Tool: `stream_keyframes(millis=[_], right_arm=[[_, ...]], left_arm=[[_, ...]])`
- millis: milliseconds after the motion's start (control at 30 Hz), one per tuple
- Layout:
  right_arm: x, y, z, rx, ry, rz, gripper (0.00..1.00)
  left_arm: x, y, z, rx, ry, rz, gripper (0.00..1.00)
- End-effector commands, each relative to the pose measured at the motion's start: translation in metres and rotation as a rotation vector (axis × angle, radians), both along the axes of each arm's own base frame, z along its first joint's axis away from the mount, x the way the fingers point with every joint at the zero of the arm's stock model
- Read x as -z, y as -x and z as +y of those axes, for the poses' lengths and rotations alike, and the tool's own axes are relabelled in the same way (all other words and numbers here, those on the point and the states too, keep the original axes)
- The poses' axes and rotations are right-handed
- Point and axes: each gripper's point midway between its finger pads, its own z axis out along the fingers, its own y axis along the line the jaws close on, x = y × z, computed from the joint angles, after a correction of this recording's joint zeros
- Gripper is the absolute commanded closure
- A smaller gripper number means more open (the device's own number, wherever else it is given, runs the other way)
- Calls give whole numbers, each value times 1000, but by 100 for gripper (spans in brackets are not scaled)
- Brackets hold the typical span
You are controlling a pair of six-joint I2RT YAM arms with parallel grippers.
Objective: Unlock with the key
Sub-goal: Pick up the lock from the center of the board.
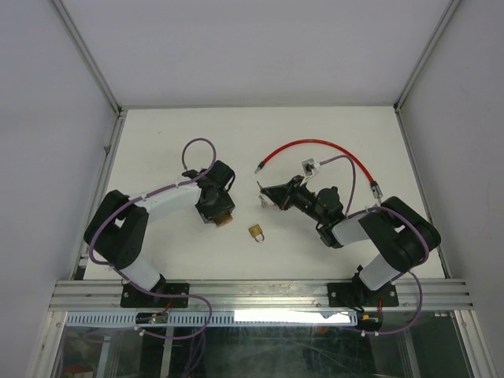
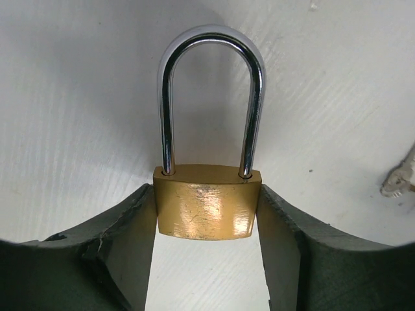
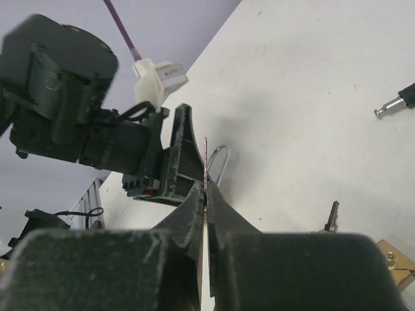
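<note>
Evidently the job stands at the bringing-together stage: lock gripped, key gripped, the two not yet met. The left tool (image 2: pixel 207 197) is clamped on the brass body of the padlock (image 2: pixel 207 210), a finger pressed to each side. The shackle (image 2: pixel 211 39) points away from the wrist with both legs seated in the body, so it reads as locked. From above, that padlock sits left of the middle of the bench (image 1: pixel 150 142), low over the surface; whether it rests there I cannot tell. The right tool (image 3: pixel 205 189) is pinched together on the key (image 3: pixel 205 159), seen edge-on as a thin blade rising from between the fingers, with the held padlock's shackle showing just beside it. In the overhead view the two tools are near each other but apart, the right one facing the left. A second padlock (image 1: pixel 257 233) lies loose between the arms, and a red cable (image 1: pixel 315 142) curves behind the right arm — neither seems in play.

The next move, as I judge it, calls for lining the blade up with the keyway in the underside of the body. No view shows that face — it seems turned back toward the left wrist, so the lock may need reorienting before the key can enter and turn.
</note>
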Motion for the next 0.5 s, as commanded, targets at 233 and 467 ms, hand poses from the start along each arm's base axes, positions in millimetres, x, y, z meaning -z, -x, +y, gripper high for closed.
stream_keyframes(millis=[233, 467], right_arm=[[-20, 32, 48, -158, 10, 8, 100], [-18, 45, 69, -227, -23, 38, 100]], left_arm=[[-121, -49, -7, -37, 343, -430, 91], [-150, -58, -19, 14, 447, -493, 92]])
